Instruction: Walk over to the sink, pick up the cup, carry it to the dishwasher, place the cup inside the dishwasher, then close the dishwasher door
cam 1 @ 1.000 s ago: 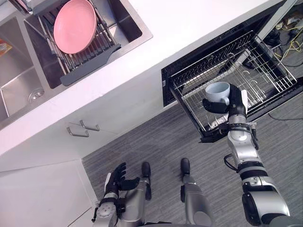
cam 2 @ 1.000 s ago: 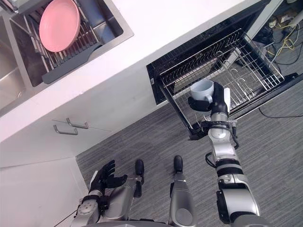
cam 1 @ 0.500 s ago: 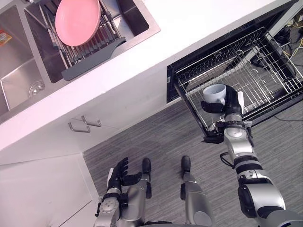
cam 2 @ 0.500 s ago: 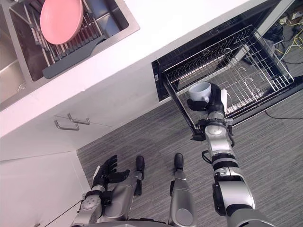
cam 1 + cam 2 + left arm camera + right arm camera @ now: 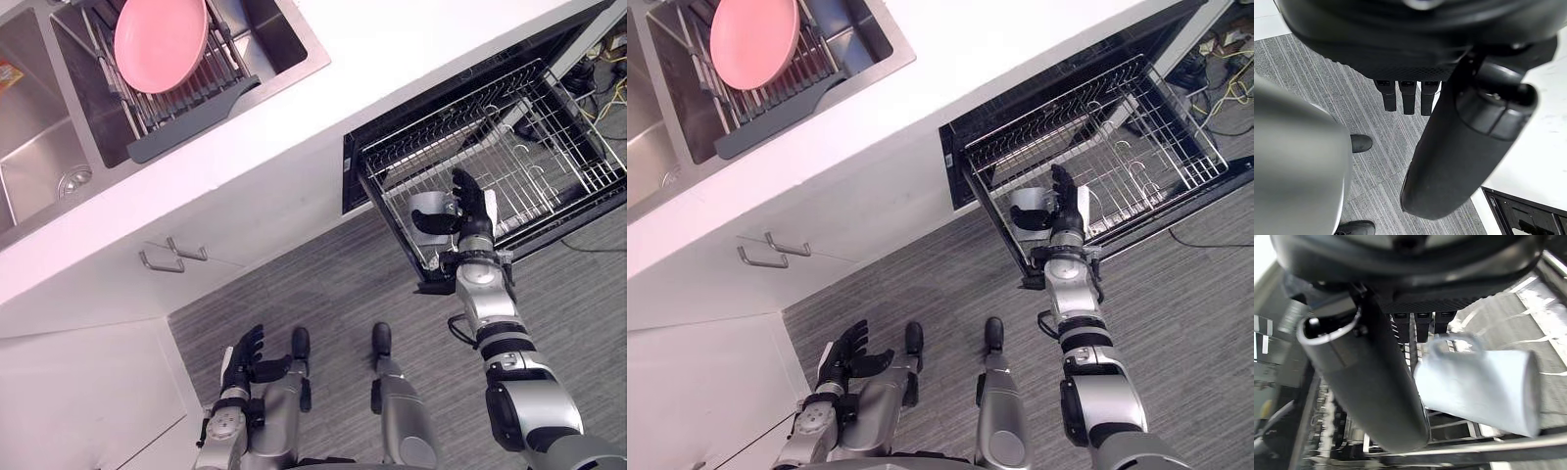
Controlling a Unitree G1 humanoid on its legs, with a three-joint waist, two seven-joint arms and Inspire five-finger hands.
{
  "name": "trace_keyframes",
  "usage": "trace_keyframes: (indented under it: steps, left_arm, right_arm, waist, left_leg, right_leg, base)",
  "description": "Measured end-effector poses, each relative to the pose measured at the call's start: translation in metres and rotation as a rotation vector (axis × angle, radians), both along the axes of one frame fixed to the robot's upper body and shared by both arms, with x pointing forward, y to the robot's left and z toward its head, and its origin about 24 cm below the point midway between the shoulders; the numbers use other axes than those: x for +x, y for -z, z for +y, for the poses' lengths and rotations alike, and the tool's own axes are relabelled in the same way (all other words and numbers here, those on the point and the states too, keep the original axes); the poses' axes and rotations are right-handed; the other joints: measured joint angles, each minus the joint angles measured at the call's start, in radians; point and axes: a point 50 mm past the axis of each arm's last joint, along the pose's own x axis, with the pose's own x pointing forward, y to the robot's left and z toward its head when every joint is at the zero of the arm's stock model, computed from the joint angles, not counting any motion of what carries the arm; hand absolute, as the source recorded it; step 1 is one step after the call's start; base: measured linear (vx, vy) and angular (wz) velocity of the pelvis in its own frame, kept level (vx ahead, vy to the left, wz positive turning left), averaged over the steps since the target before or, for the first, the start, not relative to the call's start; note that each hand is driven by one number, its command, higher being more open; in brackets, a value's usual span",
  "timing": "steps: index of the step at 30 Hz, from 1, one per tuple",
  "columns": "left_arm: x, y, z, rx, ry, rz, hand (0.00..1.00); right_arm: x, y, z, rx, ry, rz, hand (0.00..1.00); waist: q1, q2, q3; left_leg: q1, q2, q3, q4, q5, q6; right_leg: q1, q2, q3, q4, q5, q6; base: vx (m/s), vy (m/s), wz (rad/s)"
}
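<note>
**Cup at front corner of rack, right hand open**

Cup (image 5: 427, 211) lies tipped on its side over the front corner of the pulled-out dishwasher rack (image 5: 558, 147), with its handle toward the fingers. Right hand (image 5: 471, 223) is at that same corner, fingers straight and spread, thumb just beside the cup, no grasp. Cannot tell whether the rack wires bear the cup. Left hand (image 5: 241, 360) hangs low, well apart from the rack, fingers relaxed, empty.

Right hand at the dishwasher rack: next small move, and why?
Probably pull the right hand back clear of the rack: its fingers are straight and the cup is tipped over the rack's front corner, so the release looks done.
</note>
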Motion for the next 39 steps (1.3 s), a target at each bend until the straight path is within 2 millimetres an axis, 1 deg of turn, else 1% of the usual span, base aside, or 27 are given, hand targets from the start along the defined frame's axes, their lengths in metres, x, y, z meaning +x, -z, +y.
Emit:
trace_keyframes:
  steps: [3, 6, 8, 12, 13, 15, 16, 17, 19, 21, 23, 24, 25, 28, 30, 32, 34, 35, 36, 37, 38, 39]
  left_arm:
    - [0.002, 0.001, -0.001, 0.0, 0.004, 0.008, 0.9]
    - [0.002, 0.003, 0.0, 0.003, 0.005, 0.025, 0.9]
    - [0.001, 0.004, 0.001, 0.006, 0.006, 0.034, 0.9]
    - [-0.003, 0.008, 0.008, 0.016, -0.01, 0.065, 0.9]
    - [-0.005, 0.01, 0.012, 0.035, 0.004, 0.083, 0.9]
    - [-0.009, 0.013, 0.015, 0.041, 0.008, 0.109, 0.9]
    - [-0.01, 0.015, 0.017, 0.041, 0.002, 0.118, 0.9]
    - [-0.014, 0.018, 0.018, 0.048, 0.001, 0.146, 0.9]
    - [-0.024, 0.025, 0.019, 0.056, 0.006, 0.199, 0.9]
    - [-0.029, 0.029, 0.019, 0.06, 0.014, 0.228, 0.9]
    - [-0.037, 0.033, 0.02, 0.052, 0.006, 0.254, 0.9]
    - [-0.039, 0.033, 0.02, 0.053, 0.009, 0.259, 0.9]
    - [-0.044, 0.035, 0.02, 0.06, 0.016, 0.274, 0.9]
    - [-0.049, 0.037, 0.021, 0.065, 0.02, 0.294, 0.9]
    - [-0.051, 0.039, 0.021, 0.065, 0.019, 0.303, 0.9]
    - [-0.05, 0.038, 0.021, 0.065, 0.021, 0.3, 0.9]
    - [-0.05, 0.038, 0.021, 0.066, 0.023, 0.295, 0.9]
    - [-0.048, 0.037, 0.02, 0.067, 0.025, 0.288, 0.9]
    - [-0.046, 0.037, 0.02, 0.072, 0.031, 0.285, 0.9]
    - [-0.046, 0.037, 0.02, 0.076, 0.035, 0.286, 0.9]
    - [-0.046, 0.037, 0.02, 0.084, 0.048, 0.287, 0.9]
    - [-0.045, 0.037, 0.018, 0.086, 0.056, 0.285, 0.9]
  right_arm:
    - [-0.005, -0.013, 0.003, -0.005, -0.001, -0.079, 0.9]
    - [-0.015, -0.015, 0.01, 0.012, -0.008, -0.127, 0.9]
    - [-0.023, -0.01, 0.014, 0.027, -0.017, -0.138, 0.9]
    - [-0.042, 0.003, 0.025, 0.067, -0.034, -0.146, 0.9]
    - [-0.049, 0.01, 0.027, 0.082, -0.035, -0.136, 0.9]
    - [-0.063, 0.017, 0.03, 0.104, -0.039, -0.13, 0.9]
    - [-0.067, 0.019, 0.032, 0.112, -0.042, -0.13, 0.9]
    - [-0.077, 0.024, 0.034, 0.128, -0.047, -0.126, 0.9]
    - [-0.093, 0.032, 0.037, 0.145, -0.06, -0.117, 0.9]
    - [-0.104, 0.037, 0.039, 0.162, -0.067, -0.114, 0.9]
    - [-0.114, 0.041, 0.043, 0.178, -0.081, -0.108, 0.9]
    - [-0.117, 0.042, 0.045, 0.18, -0.089, -0.106, 0.9]
    - [-0.124, 0.044, 0.049, 0.187, -0.103, -0.099, 0.9]
    - [-0.135, 0.044, 0.055, 0.199, -0.124, -0.102, 0.9]
    - [-0.136, 0.041, 0.058, 0.185, -0.137, -0.111, 0.9]
    - [-0.136, 0.038, 0.06, 0.16, -0.143, -0.123, 0.9]
    - [-0.137, 0.033, 0.062, 0.122, -0.15, -0.142, 0.9]
    - [-0.137, 0.029, 0.063, 0.094, -0.155, -0.159, 0.9]
    - [-0.137, 0.026, 0.065, 0.076, -0.163, -0.172, 0.9]
    - [-0.137, 0.025, 0.065, 0.061, -0.163, -0.176, 0.9]
    - [-0.137, 0.024, 0.063, 0.043, -0.157, -0.178, 0.9]
    - [-0.137, 0.024, 0.061, 0.021, -0.152, -0.179, 0.9]
  waist:
    - [-0.001, -0.001, 0.0]
    - [-0.004, -0.004, -0.001]
    - [-0.006, -0.01, -0.005]
    - [-0.02, -0.038, -0.021]
    - [-0.027, -0.051, -0.03]
    - [-0.033, -0.064, -0.044]
    - [-0.034, -0.067, -0.047]
    - [-0.035, -0.07, -0.071]
    - [-0.036, -0.074, -0.126]
    - [-0.037, -0.073, -0.154]
    - [-0.043, -0.075, -0.193]
    - [-0.044, -0.075, -0.201]
    - [-0.046, -0.073, -0.219]
    - [-0.045, -0.073, -0.24]
    - [-0.045, -0.073, -0.243]
    - [-0.043, -0.072, -0.243]
    - [-0.042, -0.072, -0.243]
    - [-0.035, -0.072, -0.244]
    - [-0.034, -0.071, -0.244]
    - [-0.035, -0.07, -0.244]
    - [-0.037, -0.069, -0.244]
    - [-0.033, -0.067, -0.246]
  left_leg:
    - [0.012, -0.001, 0.0, -0.011, 0.003, -0.001]
    - [0.033, -0.001, 0.0, -0.023, 0.005, 0.0]
    - [0.051, -0.001, 0.001, -0.034, 0.005, 0.0]
    - [0.072, -0.002, -0.002, -0.047, 0.007, -0.004]
    - [0.081, -0.002, -0.004, -0.049, 0.006, -0.004]
    - [0.099, -0.002, -0.006, -0.051, 0.004, -0.004]
    - [0.108, -0.002, -0.006, -0.053, 0.003, -0.005]
    - [0.117, -0.002, -0.006, -0.055, 0.001, -0.006]
    - [0.127, -0.002, -0.007, -0.055, -0.002, -0.007]
    - [0.149, -0.002, -0.011, -0.056, -0.006, -0.011]
    - [0.155, -0.001, -0.021, -0.058, -0.014, -0.023]
    - [0.158, -0.001, -0.025, -0.059, -0.014, -0.024]
    - [0.163, -0.001, -0.034, -0.061, -0.013, -0.026]
    - [0.17, 0.001, -0.063, -0.061, -0.013, -0.027]
    - [0.17, 0.002, -0.08, -0.047, -0.015, -0.027]
    - [0.163, 0.001, -0.1, -0.019, -0.021, -0.02]
    - [0.143, 0.001, -0.125, 0.023, -0.037, -0.016]
    - [0.126, 0.001, -0.13, 0.044, -0.048, -0.018]
    - [0.111, 0.012, -0.084, 0.06, -0.075, -0.015]
    - [0.107, 0.035, -0.024, 0.066, -0.077, -0.018]
    - [0.107, 0.067, 0.067, 0.079, -0.077, -0.018]
    - [0.108, 0.075, 0.087, 0.088, -0.07, -0.022]
  right_leg:
    - [0.013, 0.0, 0.001, -0.014, 0.007, 0.001]
    - [0.034, 0.006, 0.0, -0.027, 0.008, 0.001]
    - [0.052, 0.007, 0.0, -0.037, 0.008, 0.001]
    - [0.077, 0.011, -0.004, -0.056, 0.008, 0.001]
    - [0.087, 0.011, -0.007, -0.06, 0.008, 0.001]
    - [0.11, 0.011, -0.009, -0.069, 0.008, 0.001]
    - [0.12, 0.011, -0.01, -0.072, 0.008, 0.001]
    - [0.131, 0.011, -0.011, -0.077, 0.008, 0.001]
    - [0.147, 0.01, -0.013, -0.087, 0.007, 0.002]
    - [0.172, 0.01, -0.018, -0.093, 0.004, 0.002]
    - [0.187, 0.01, -0.03, -0.102, 0.0, 0.004]
    - [0.192, 0.009, -0.033, -0.105, 0.0, 0.005]
    - [0.205, 0.009, -0.043, -0.111, -0.002, 0.006]
    - [0.228, 0.004, -0.071, -0.117, -0.006, 0.001]
    - [0.242, 0.003, -0.09, -0.115, -0.01, -0.004]
    - [0.258, 0.002, -0.112, -0.106, -0.019, -0.006]
    - [0.27, 0.001, -0.142, -0.096, -0.03, -0.007]
    - [0.272, 0.0, -0.157, -0.092, -0.035, -0.008]
    - [0.275, -0.003, -0.176, -0.092, -0.037, -0.007]
    - [0.279, -0.006, -0.191, -0.092, -0.04, -0.005]
    - [0.287, -0.015, -0.216, -0.084, -0.051, 0.001]
    - [0.287, -0.023, -0.229, -0.065, -0.066, 0.008]
  base:
    - [0.0, 0.0, 0.0]
    - [0.0, 0.0, 0.0]
    - [0.04, -0.009, -0.03]
    - [0.05, -0.004, 0.01]
    - [0.05, -0.012, 0.04]
    - [0.02, -0.005, 0.02]
    - [0.0, 0.0, 0.0]
    - [0.0, 0.0, 0.0]
    - [0.0, 0.0, 0.0]
    - [-0.01, -0.005, 0.05]
    - [-0.02, -0.006, 0.11]
    - [-0.01, -0.015, 0.17]
    - [-0.01, -0.015, 0.16]
    - [0.0, -0.005, 0.26]
    - [0.01, -0.002, 0.27]
    - [0.01, -0.012, 0.38]
    - [0.0, -0.005, 0.43]
    - [-0.02, 0.015, 0.4]
    - [-0.02, 0.015, 0.43]
    - [0.01, 0.019, 0.6]
    - [0.03, 0.015, 0.66]
    - [0.06, 0.037, 0.56]
